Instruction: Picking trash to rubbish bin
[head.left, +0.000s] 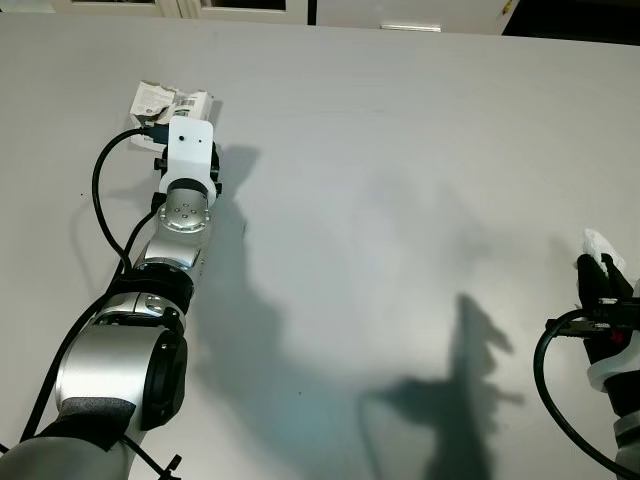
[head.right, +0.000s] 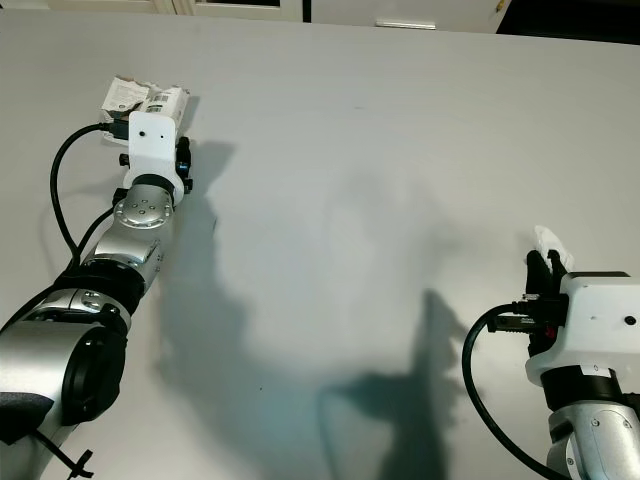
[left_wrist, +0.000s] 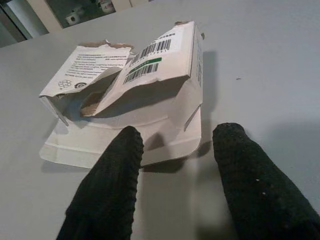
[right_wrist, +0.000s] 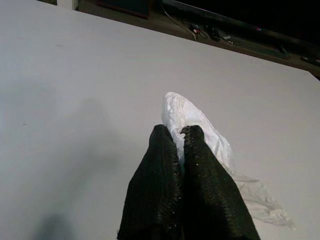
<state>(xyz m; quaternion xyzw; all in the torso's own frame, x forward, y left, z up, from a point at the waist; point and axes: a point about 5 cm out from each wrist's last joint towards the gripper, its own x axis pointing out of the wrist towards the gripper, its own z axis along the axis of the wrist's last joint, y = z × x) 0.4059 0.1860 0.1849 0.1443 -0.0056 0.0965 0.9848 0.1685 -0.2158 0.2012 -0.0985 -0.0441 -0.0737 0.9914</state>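
A torn white cardboard box (left_wrist: 135, 90) with barcodes lies crushed on the grey table at the far left (head.left: 165, 100). My left gripper (left_wrist: 175, 137) is stretched out to it, open, its two black fingers just short of the box's flattened flap. At the lower right, my right gripper (right_wrist: 178, 132) is shut on a crumpled white plastic wrapper (right_wrist: 200, 125), which pokes out past the fingertips (head.right: 550, 240).
Plain grey table top (head.left: 380, 200) spreads between the two arms, crossed by their shadows. Cabinet fronts stand beyond the far edge. Dark clutter and cables (right_wrist: 215, 32) lie beyond the table's edge in the right wrist view.
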